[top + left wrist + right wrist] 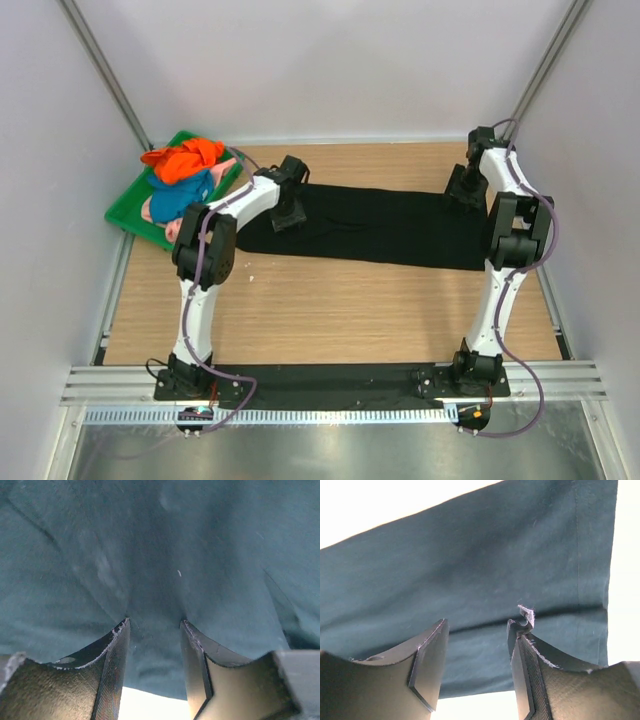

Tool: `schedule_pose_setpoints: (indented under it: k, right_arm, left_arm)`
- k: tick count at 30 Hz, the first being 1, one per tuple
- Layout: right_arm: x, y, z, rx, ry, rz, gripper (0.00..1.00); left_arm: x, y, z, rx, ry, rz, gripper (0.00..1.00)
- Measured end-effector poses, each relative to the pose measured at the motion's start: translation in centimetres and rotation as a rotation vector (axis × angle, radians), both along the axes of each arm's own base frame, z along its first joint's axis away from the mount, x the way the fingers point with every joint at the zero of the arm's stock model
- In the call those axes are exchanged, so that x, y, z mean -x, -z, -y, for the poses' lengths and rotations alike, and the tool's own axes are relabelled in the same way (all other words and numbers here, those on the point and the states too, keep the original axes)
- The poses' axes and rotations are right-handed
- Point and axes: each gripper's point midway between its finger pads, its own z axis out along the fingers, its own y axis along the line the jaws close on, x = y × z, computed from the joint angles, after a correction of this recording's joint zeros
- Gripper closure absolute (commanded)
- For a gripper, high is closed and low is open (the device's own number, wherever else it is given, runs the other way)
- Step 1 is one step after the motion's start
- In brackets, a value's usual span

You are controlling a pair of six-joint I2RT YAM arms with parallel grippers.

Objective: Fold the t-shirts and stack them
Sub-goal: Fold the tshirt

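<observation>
Black shirt (380,225) lies flat on the desk (330,310) as a long band across the far half, running from left of centre almost to the right edge. A few shallow creases show near its left end.

Left gripper (289,212) is down on the left end of the band. Left wrist view: gripper (154,630) has its jaws spread, both tips touching the cloth (200,555), which puckers slightly between them — nothing pinched.

Right gripper (463,190) sits at the far right corner of the band. Right wrist view: gripper (477,627) is also spread, over the shirt (470,570) near a stitched seam and the cloth's side edge. A tuft of fluff (526,614) clings to one tip. Cannot tell whether these tips touch the cloth.

Green tray (125,215) sits at the far left corner — orange shirt (185,160) crumpled on top, blue shirt (185,192) under it, pink shirt (172,230) showing at the near side. All three are unfolded and apart from the black shirt.
</observation>
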Motion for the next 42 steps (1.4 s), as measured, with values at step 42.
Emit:
schedule_pose_setpoints:
  k: [42]
  right_arm:
    - [18.1, -3.9, -14.1, -0.094, -0.174, -0.063, 0.38]
  left_arm:
    - [-6.8, -6.9, -1.3, -0.051, 0.249, 0.127, 0.49]
